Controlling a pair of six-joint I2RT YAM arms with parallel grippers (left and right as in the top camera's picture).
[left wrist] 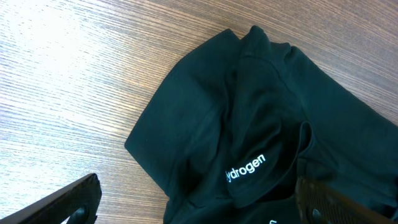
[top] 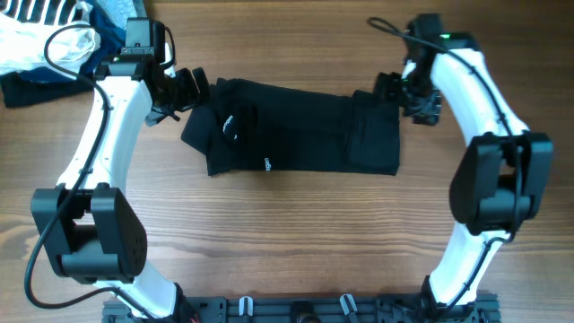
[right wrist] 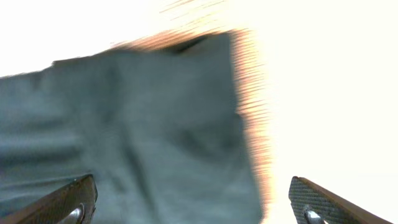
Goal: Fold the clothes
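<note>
We are looking down on a wooden table [top: 287,233] that is filling the whole overhead view. The black garment [top: 296,139] is lying on it slightly above the middle, spread in a rough, rumpled rectangle that is running left to right between the two arms, with creases and overlapping layers showing across it. The left arm [top: 112,126] and the right arm [top: 484,99], both white with black joints, are reaching in from the near edge and bending towards the cloth's two short ends. A heap of other clothes [top: 45,40], white, striped and blue, is sitting in the far left corner, well apart from the black piece. The left gripper [top: 186,90] is hovering at the garment's left end with its jaws spread wide; in its wrist view we are seeing nothing held between its fingers [left wrist: 62,202]. The right gripper [top: 393,90] is hanging at the right end, also spread wide and holding nothing, its fingers [right wrist: 62,202] showing over blurred, overexposed cloth. A small white logo [left wrist: 244,168] is showing on a folded flap near the left end.
</note>
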